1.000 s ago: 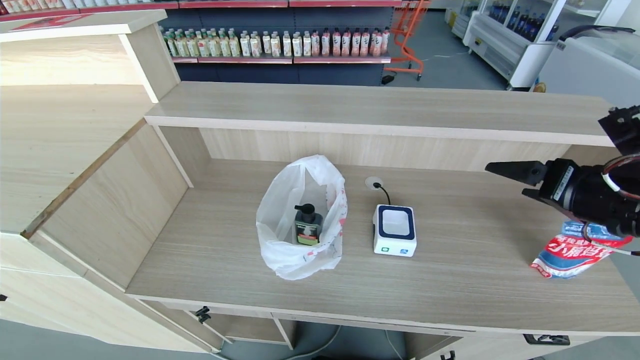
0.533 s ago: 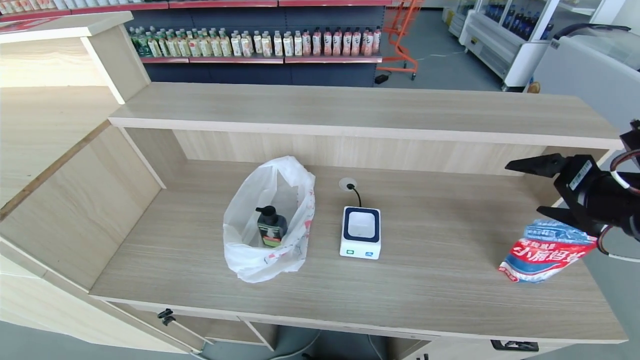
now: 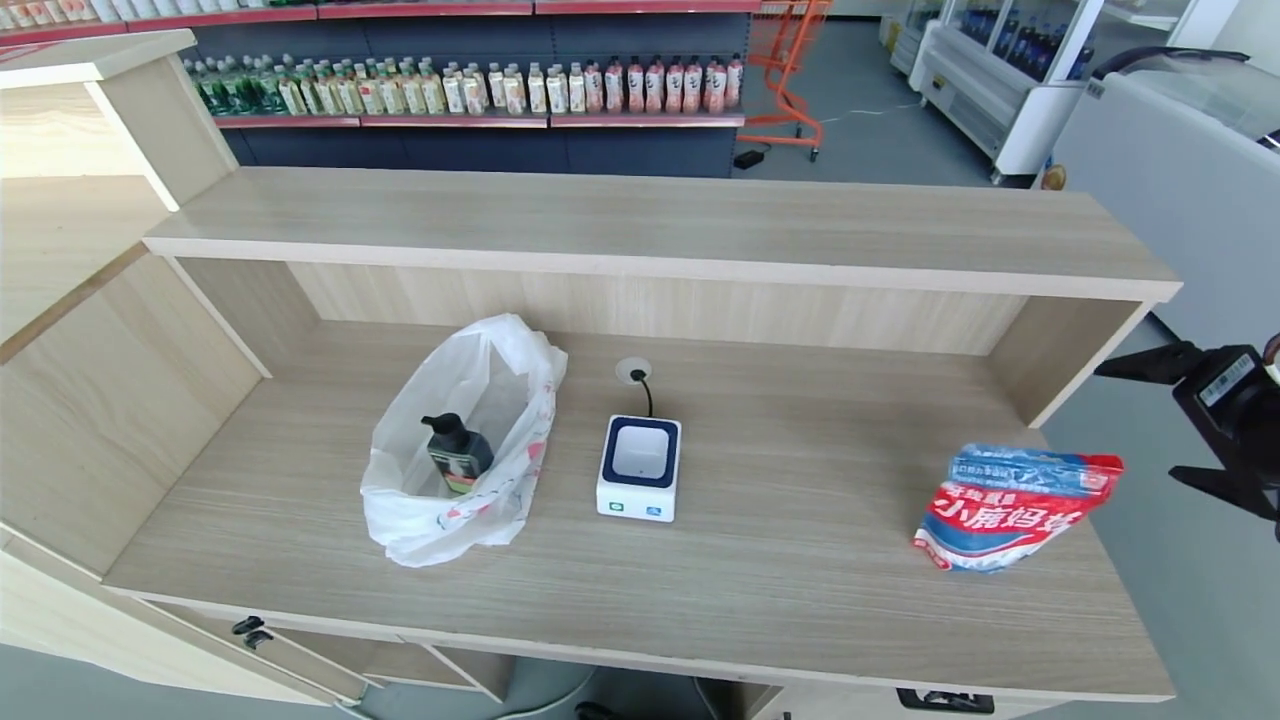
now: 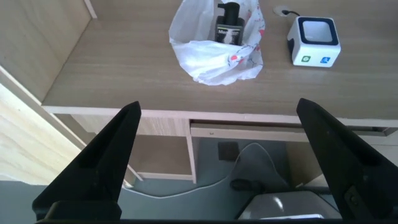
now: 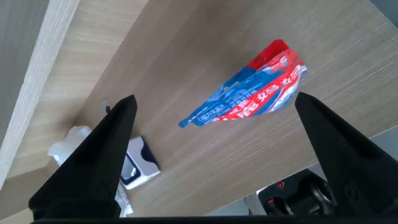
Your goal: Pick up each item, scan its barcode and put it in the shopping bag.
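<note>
A red, white and blue pouch (image 3: pixel 1015 505) lies flat near the counter's right end, also seen in the right wrist view (image 5: pixel 249 87). My right gripper (image 3: pixel 1140 422) hangs open and holds nothing, just past the counter's right edge and to the right of the pouch (image 5: pixel 216 99). The white shopping bag (image 3: pixel 460 450) stands open left of centre with a dark pump bottle (image 3: pixel 457 455) upright inside. A white barcode scanner (image 3: pixel 640 467) sits just right of the bag. My left gripper (image 4: pixel 219 106) is open and holds nothing, raised above counter height in front of the counter's front edge, facing the bag (image 4: pixel 214 53) and the scanner (image 4: pixel 315 40).
A raised wooden ledge (image 3: pixel 650 225) runs along the counter's back, with side walls at both ends. The scanner's cable enters a grommet (image 3: pixel 633 372) behind it. Drawers (image 4: pixel 249 134) sit under the front edge. Store shelves and freezers (image 3: pixel 1150 130) stand beyond.
The head camera has turned, shifting the whole scene leftward. My right gripper, earlier above the pouch, has drawn back to the right past the counter's end, still open. The pouch lies uncovered.
</note>
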{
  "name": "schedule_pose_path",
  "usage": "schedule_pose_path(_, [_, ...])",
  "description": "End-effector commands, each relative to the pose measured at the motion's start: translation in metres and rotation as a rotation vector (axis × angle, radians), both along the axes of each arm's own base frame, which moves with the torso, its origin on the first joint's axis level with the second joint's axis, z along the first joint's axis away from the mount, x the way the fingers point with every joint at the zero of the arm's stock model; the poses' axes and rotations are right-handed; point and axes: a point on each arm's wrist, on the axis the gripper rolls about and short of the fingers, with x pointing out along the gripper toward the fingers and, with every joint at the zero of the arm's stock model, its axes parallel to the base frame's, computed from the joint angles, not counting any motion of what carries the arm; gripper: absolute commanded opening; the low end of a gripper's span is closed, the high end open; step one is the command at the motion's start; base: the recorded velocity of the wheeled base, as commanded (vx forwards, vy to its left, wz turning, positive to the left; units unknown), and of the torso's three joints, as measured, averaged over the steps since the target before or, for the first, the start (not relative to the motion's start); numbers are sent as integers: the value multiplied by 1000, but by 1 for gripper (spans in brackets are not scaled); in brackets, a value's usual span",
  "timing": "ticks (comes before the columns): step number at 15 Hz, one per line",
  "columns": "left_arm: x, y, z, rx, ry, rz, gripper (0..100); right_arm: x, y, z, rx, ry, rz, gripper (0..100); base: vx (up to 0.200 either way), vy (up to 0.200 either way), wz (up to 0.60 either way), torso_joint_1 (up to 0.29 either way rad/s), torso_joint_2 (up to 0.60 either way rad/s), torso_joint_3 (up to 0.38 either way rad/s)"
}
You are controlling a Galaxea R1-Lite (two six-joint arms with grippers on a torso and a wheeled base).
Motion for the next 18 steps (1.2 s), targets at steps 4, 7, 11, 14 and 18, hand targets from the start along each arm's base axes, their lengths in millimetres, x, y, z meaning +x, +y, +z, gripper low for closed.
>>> schedule_pose_path(4, [0,0,0,0,0,0,100,10,-7,-19,34,133,-120,100,0,0,0,0,0,0])
schedule_pose_path(7, [0,0,0,0,0,0,100,30,-6,-29,109,185,-180,100,0,0,0,0,0,0])
schedule_pose_path(11, [0,0,0,0,0,0,100,68,-9,-67,147,321,-224,100,0,0,0,0,0,0])
schedule_pose_path(14, [0,0,0,2,0,0,100,92,9,-79,158,354,-180,100,0,0,0,0,0,0])
schedule_pose_path(18, [0,0,0,0,0,0,100,115,34,-97,144,372,-113,100,0,0,0,0,0,0])
